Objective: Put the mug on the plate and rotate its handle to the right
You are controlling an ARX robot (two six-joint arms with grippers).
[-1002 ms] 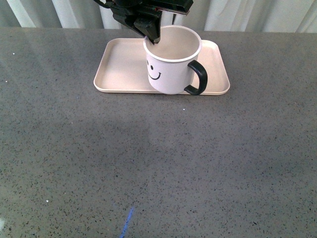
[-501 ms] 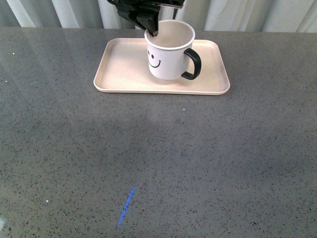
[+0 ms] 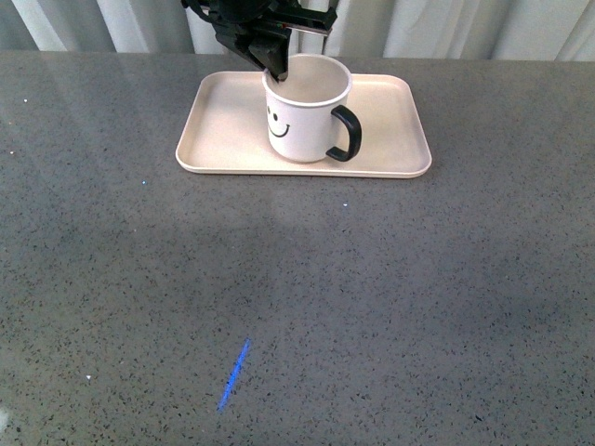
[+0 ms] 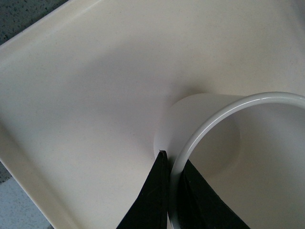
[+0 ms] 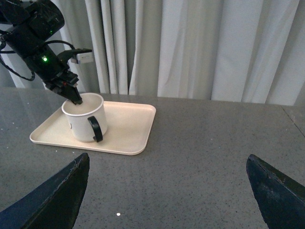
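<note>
Evidently the mug (image 3: 302,125) was set on the plate (image 3: 223,121), its back-left rim gripped by the left pincer (image 3: 276,71). The handle (image 3: 346,135) was pointed right, slightly forward, opposite that grip. The right pincer (image 5: 167,200) was held spread, well apart.

The mug (image 3: 302,125) is white with a black smiley face, a cream interior and a glossy black handle (image 3: 346,135). The plate (image 3: 223,130) is pale pink-beige. The surface (image 3: 372,297) is dark grey, finely speckled, with one blue streak (image 3: 234,373). The left claw (image 3: 276,67) is black. The curtains (image 5: 200,47) are pale grey-white.
</note>
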